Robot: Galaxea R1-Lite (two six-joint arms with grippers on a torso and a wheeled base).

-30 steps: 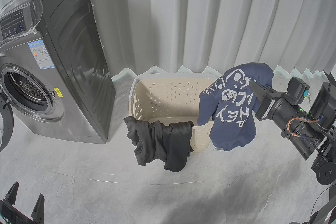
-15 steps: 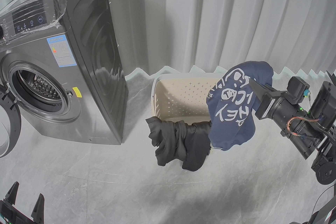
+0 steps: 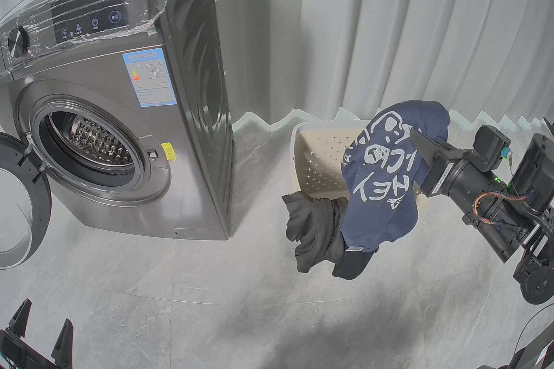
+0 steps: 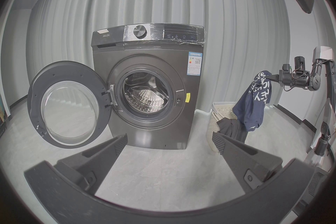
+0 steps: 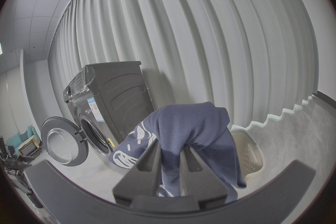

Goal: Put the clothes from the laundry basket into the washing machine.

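Sweatshirt first: the navy sweatshirt (image 3: 378, 180) with white lettering hangs from my right gripper (image 5: 170, 151); its two fingers are pinched nearly together on a bunched fold near the garment's top, so the rest drapes free below. I judge that high hold is there to lift the hem out of the laundry basket (image 3: 314, 148). In the head view the lower edge hangs in front of the basket's near rim; I cannot tell whether it touches anything there.

A black garment (image 3: 314, 229) lies slumped over that near rim, half in and half spilling to the floor (image 3: 231, 295); it is the item left to fetch, and it sits close enough under the sweatshirt that a trailing sleeve might snag it.

My left gripper (image 3: 43, 324) sits nearly as high as the right one with its fingers spread wide and nothing between them; in its wrist view it faces the washing machine (image 3: 190, 99) head-on. I take that as parked clear of the carry path.

The washing machine stands just beside the basket, on my left of it, backed by the curtain (image 3: 375, 12); its door (image 3: 20, 209) is swung fully aside and the drum (image 3: 95, 142) shows bare metal, so loading looks open to me. The sweatshirt is well apart from that opening; my next move, as I judge it, is a carry leftward, with the hem kept off the door.
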